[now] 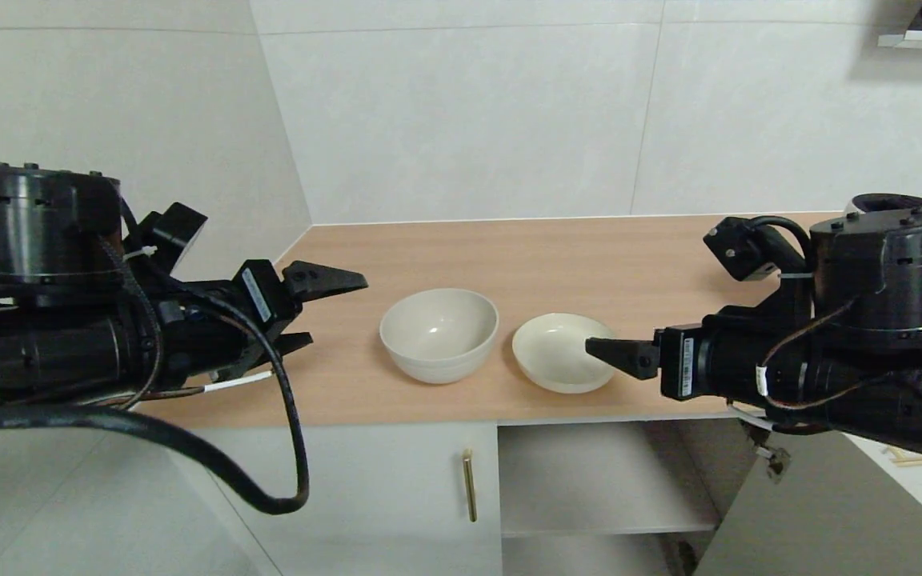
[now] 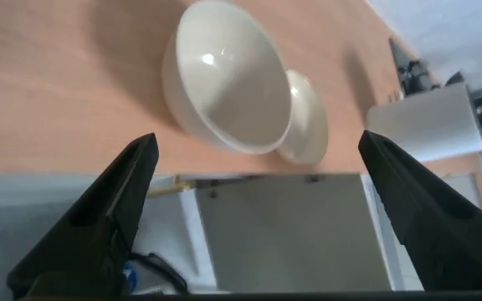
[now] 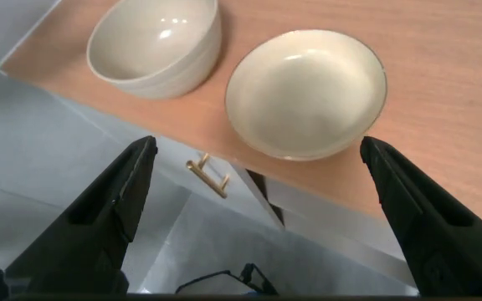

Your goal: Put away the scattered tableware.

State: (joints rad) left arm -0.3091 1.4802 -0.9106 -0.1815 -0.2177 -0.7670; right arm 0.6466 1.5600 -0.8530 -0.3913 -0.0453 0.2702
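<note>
The left pincer (image 1: 338, 310) is spread wide and holds nothing. It hangs to the left of the deep bowl (image 1: 438, 332), well apart from it, with the arm level and its fingers aimed at the bowl. The right pincer (image 3: 253, 163) is also spread wide and empty, on the deep bowl's far right, with its arm level and pointing inward. In the head view one fingertip (image 1: 599, 347) overlaps the right rim of the shallow bowl (image 1: 561, 352); I cannot tell whether they touch.

The two bowls are both cream and both empty. The shallow one sits just right of the deep one, with a narrow gap between them. Both stand near the front edge of the wooden surface (image 1: 589, 256).

Below the deep bowl is one closed cupboard door with a gold handle (image 1: 469, 484). To its right is an open cupboard with one shelf (image 1: 605, 528).
</note>
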